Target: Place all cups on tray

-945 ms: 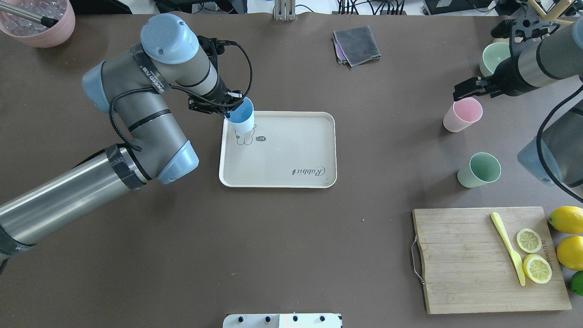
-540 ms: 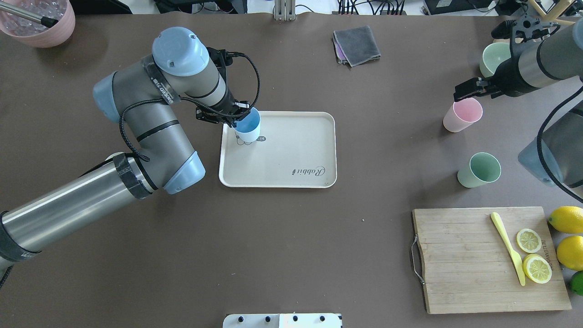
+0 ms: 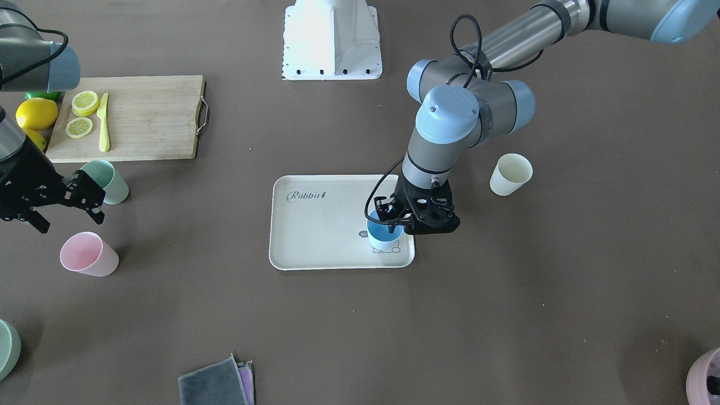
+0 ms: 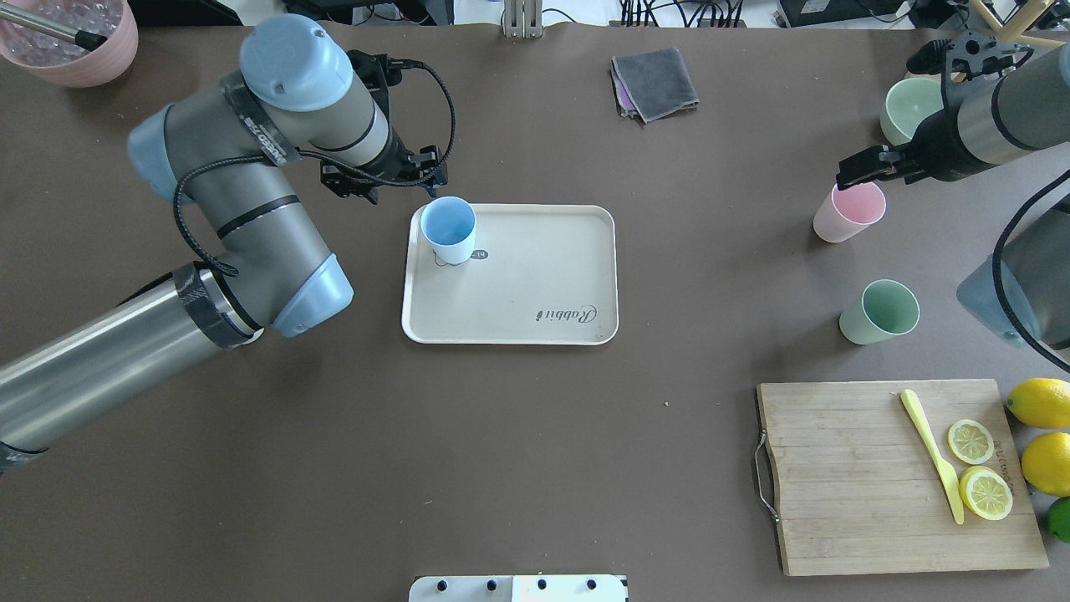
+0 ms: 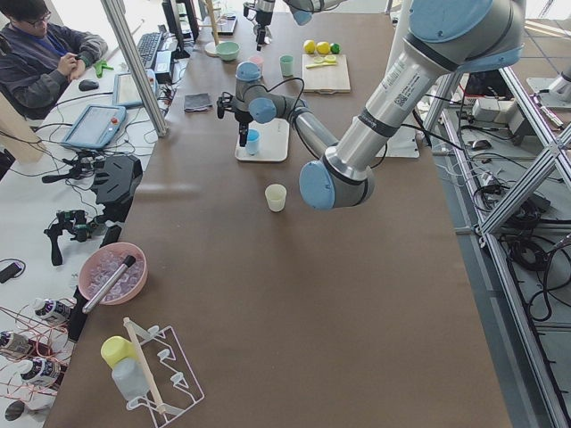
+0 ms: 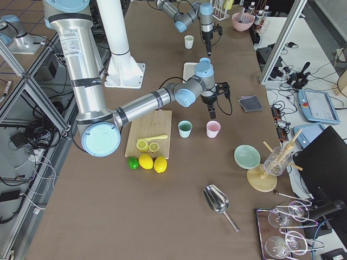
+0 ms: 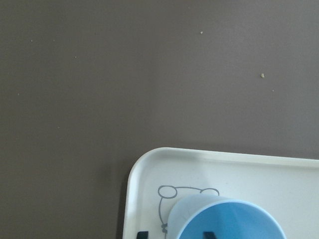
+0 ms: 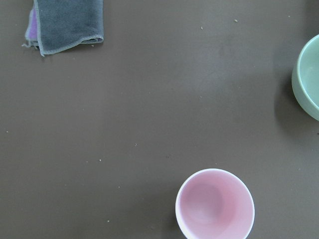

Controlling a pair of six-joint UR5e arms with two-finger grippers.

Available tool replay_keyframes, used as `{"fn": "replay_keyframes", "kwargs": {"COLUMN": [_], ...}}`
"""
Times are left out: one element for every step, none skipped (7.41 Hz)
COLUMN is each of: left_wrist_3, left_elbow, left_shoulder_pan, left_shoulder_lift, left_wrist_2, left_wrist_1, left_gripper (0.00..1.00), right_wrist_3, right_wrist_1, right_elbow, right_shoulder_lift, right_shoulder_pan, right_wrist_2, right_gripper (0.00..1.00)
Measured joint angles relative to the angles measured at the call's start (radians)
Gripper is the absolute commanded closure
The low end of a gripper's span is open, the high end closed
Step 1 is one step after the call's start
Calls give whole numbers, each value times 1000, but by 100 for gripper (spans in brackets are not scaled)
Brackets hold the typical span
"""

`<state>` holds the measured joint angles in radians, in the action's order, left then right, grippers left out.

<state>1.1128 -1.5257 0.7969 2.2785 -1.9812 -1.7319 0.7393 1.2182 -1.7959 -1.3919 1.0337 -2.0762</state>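
Note:
The beige tray [image 4: 535,267] lies mid-table. A blue cup [image 4: 448,230] stands upright on the tray's corner with the bunny drawing. My left gripper [image 3: 389,220] is open just above the cup's rim. In the left wrist view its fingertips [image 7: 142,233] straddle the cup's wall [image 7: 227,219] without gripping it. My right gripper [image 4: 848,174] is open and hovers over a pink cup [image 4: 848,213], which stands on the table. A green cup [image 4: 879,312] stands nearer the cutting board. A cream cup [image 3: 511,174] stands on the table beside the left arm.
A wooden cutting board [image 4: 844,477] with lemon slices and a yellow knife is at the front right, with lemons beside it. A green bowl [image 4: 907,104] is behind the right gripper. A folded grey cloth [image 4: 654,82] lies at the back. A pink bowl [image 4: 79,38] is at the back left.
The left gripper set the blue cup down upright on the tray, opened and drew back from it. The right gripper barely shifted over the pink cup.

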Motion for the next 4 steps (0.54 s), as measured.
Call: {"fn": "replay_keyframes", "kwargs": {"left_wrist_3": [-114,-227,-313,-365], "left_elbow": [-80,-150,-190,-207], "left_shoulder_pan": [72,134,179,204], "left_shoulder_lift": [-54,-115,-163,-192], "left_wrist_2": [-47,-81,-104,-115], "left_wrist_1": [72,128,155,165], "left_gripper": [2,2,2,2], "right_wrist_3": [0,0,0,0], "right_wrist_1": [-2,-4,-4,-4], "right_elbow": [-29,-79,-132,-163], "right_shoulder_lift": [-50,-121,-199,-261], "right_shoulder_pan": [-10,-25,-38,-57], "right_wrist_2": [0,1,2,11], "right_gripper": [1,3,4,5]}}
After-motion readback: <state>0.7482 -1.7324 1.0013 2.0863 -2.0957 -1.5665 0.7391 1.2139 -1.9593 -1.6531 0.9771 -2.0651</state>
